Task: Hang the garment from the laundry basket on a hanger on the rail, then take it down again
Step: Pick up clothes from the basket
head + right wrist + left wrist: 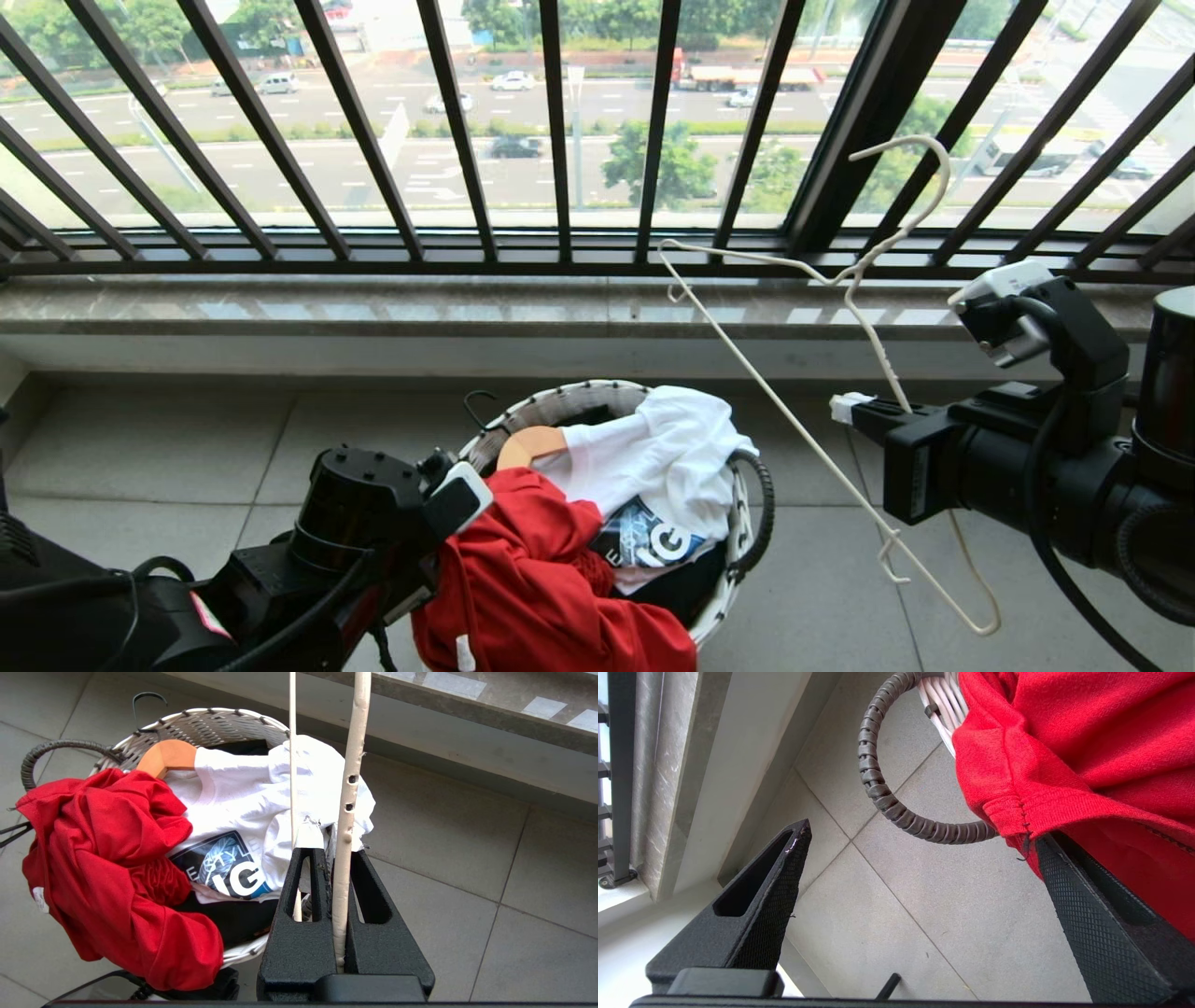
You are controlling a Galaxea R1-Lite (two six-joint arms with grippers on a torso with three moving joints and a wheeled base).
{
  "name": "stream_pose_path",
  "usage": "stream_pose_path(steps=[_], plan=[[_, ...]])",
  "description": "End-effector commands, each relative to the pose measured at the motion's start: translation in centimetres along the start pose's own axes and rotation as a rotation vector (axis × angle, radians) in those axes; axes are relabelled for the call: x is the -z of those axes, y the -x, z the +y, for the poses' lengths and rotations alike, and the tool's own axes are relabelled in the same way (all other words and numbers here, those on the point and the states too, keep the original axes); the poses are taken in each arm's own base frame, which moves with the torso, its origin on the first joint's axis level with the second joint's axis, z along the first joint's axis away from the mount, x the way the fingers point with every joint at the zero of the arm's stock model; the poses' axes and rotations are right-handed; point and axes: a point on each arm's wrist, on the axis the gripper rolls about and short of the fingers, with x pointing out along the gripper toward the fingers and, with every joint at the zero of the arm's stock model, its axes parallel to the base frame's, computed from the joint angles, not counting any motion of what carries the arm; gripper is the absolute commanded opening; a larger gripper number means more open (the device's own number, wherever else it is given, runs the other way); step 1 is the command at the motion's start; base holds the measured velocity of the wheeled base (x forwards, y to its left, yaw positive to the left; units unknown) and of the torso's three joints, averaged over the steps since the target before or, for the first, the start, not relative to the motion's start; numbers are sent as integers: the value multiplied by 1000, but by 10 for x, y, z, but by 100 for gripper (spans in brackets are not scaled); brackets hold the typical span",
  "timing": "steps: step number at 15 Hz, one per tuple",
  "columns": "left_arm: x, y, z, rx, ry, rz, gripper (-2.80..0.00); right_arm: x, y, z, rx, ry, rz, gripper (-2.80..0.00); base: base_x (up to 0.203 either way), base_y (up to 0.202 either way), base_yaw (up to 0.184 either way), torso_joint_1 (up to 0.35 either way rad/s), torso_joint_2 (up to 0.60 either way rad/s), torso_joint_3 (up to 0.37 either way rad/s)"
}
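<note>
On the tiled floor (187, 448) by the window railing (560, 140), the red T-shirt (532, 579) spills from the laundry basket (747, 523). My left claw (920, 844) gapes beside its hem (empty); my right claw (334, 858) clamps the wire hanger (794, 420). Next: pinch the cloth.

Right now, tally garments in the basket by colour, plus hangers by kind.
Red T-shirt: 1, draped over the laundry basket rim
White shirt: 1
Black garment: 1, mostly buried
Wire hanger: 1, in the right gripper
Wooden hanger: 1, in the basket
Total: 5
</note>
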Motion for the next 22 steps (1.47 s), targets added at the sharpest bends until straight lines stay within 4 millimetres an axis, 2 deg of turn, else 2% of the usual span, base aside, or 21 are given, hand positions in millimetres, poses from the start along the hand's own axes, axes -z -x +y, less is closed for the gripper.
stream_pose_path(steps=[1,14,18,22], plan=[[-2,-4,1,-12,8,-2,0,1,-1,0,0,1,2,-280,0,0,0,0,0,0],[-13,-17,7,-78,88,-64,0,1,-1,0,0,1,2,-280,0,0,0,0,0,0],[-16,-13,12,-92,115,-83,0,1,-1,0,1,0,2,-280,0,0,0,0,0,0],[-17,-1,22,-120,125,-106,0,1,-1,0,0,1,2,-280,0,0,0,0,0,0]])
